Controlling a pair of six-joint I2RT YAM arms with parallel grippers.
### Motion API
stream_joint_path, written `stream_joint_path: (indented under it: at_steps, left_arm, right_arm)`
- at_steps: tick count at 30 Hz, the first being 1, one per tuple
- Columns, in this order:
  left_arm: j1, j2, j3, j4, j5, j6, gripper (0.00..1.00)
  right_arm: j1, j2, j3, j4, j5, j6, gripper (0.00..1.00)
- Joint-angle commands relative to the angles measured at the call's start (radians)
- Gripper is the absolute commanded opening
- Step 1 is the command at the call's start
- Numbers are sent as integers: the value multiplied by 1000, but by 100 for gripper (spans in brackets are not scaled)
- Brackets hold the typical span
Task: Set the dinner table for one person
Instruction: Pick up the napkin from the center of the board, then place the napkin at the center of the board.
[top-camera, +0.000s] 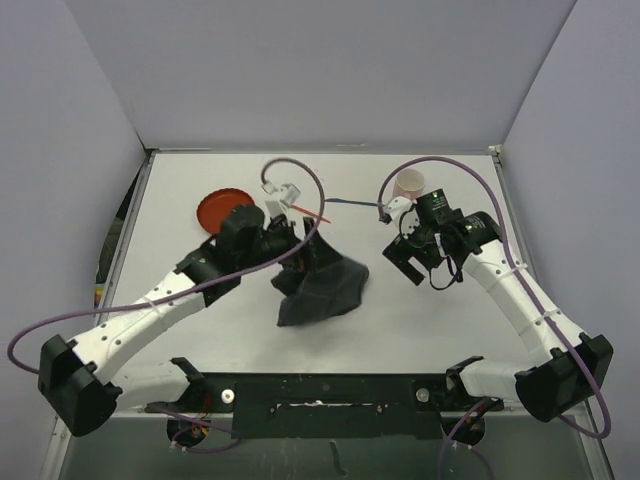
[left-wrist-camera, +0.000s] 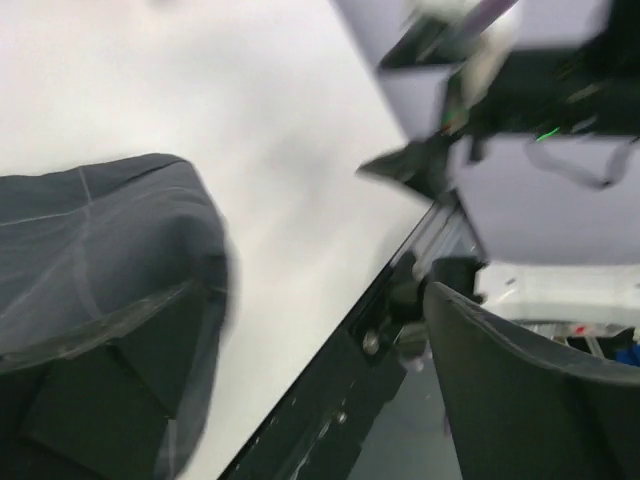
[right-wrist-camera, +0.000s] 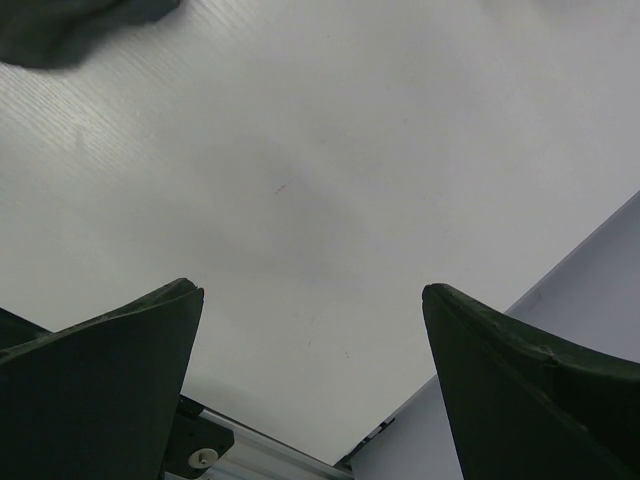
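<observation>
The dinner table (top-camera: 200, 320) is a white tabletop with metal rails. A dark grid-lined cloth mat (top-camera: 325, 285) lies crumpled near its middle. My left gripper (top-camera: 292, 258) sits at the mat's upper left edge. In the blurred left wrist view that gripper (left-wrist-camera: 315, 300) is open: the mat (left-wrist-camera: 100, 230) bunches beside and over the left finger (left-wrist-camera: 110, 380), and the mat's edge, bare table (left-wrist-camera: 280, 150) and a dark table rail show between the jaws. My right gripper (top-camera: 408, 265) hovers to the mat's right. It stands open (right-wrist-camera: 312, 295) over bare table (right-wrist-camera: 300, 150), holding nothing.
A red plate (top-camera: 222, 210) lies at the back left. A pink cup (top-camera: 410, 184) stands at the back right, behind the right wrist. A thin red stick (top-camera: 312, 212) and a thin blue one (top-camera: 350, 201) lie behind the mat. The mat's corner (right-wrist-camera: 60, 25) shows in the right wrist view.
</observation>
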Motion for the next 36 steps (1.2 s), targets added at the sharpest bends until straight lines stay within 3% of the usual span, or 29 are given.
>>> stream_joint_path:
  at_steps: [1,4,7,12,16,19,21,23,25,27,31,36]
  left_arm:
    - [-120,109,-249,189,-1,-129,98]
    - [-224,183,-284,247,-73,-134,98]
    - [-255,217,-214,216,-90,-88,98]
    - [-256,201,-45,93,-91,-16,98]
    - [-258,126,165,-97,-148,101,98]
    - [-258,59,356,-330,-324,208,98]
    - [-251,14,422,-483,-582,252,98]
    - [-238,-38,409,-610,-827,228,98]
    - [-199,-102,344,-689,-939,188,98]
    - [-145,-169,258,-718,-944,133,98]
    - [-65,-298,91,-714,-876,32,98]
    - [-58,-368,82,-742,-859,-1,98]
  right_arm:
    - [3,12,-7,25,-5,-5,98]
    - [8,21,8,16,5,-9,98]
    - [15,33,30,7,-10,-8,98]
    - [27,69,69,17,-36,3,98]
    - [35,90,62,78,-2,6,98]
    - [102,109,66,157,62,3,98]
    - [202,144,78,242,258,-23,98]
    - [309,194,81,365,524,-108,98]
    - [367,239,50,568,728,-273,98]
    - [377,266,73,685,754,-364,98]
    - [389,341,262,645,708,-324,98]
    - [438,452,492,753,786,-456,98]
